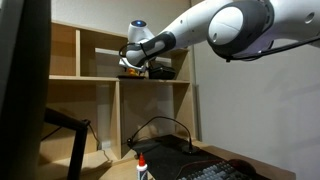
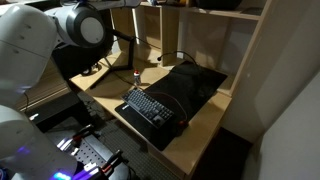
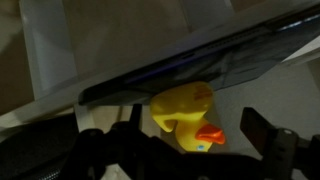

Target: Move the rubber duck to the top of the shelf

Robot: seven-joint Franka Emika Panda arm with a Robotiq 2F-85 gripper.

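Gripper (image 3: 190, 135) jaws stand wide apart in the wrist view, one dark finger at each side of the lower edge, and they hold nothing. Between them, in the gap, sits the rubber duck (image 3: 183, 110), bright yellow with an orange beak turned toward the lower right. Whether either finger touches it cannot be told, though clear space shows on the beak's side. Just behind the duck a dark flat slab (image 3: 200, 62) runs slantwise across the picture, and what it is cannot be made out. Behind that lie pale surfaces of the shelf (image 3: 120, 30). In an exterior view the gripper (image 1: 135, 62) is reached into an upper cubby of the shelf (image 1: 100, 78), low over that cubby's floor board, so the duck is inside this cubby and not on the top board. The duck itself shows there as a small yellow-orange shape. A dark object lies in the same cubby just beside the gripper. The white arm (image 1: 235, 25) comes in from the upper right. Below, on the desk (image 2: 205, 128), stand a small white bottle (image 1: 141, 168) with a red cap, a black keyboard (image 2: 150, 105) and a black cloth (image 2: 190, 85) beside it. In both exterior views these lie well below and apart from the gripper. The arm (image 2: 30, 40) fills the left of an exterior view, with the shelf's upright panel (image 2: 255, 50) at the far right.
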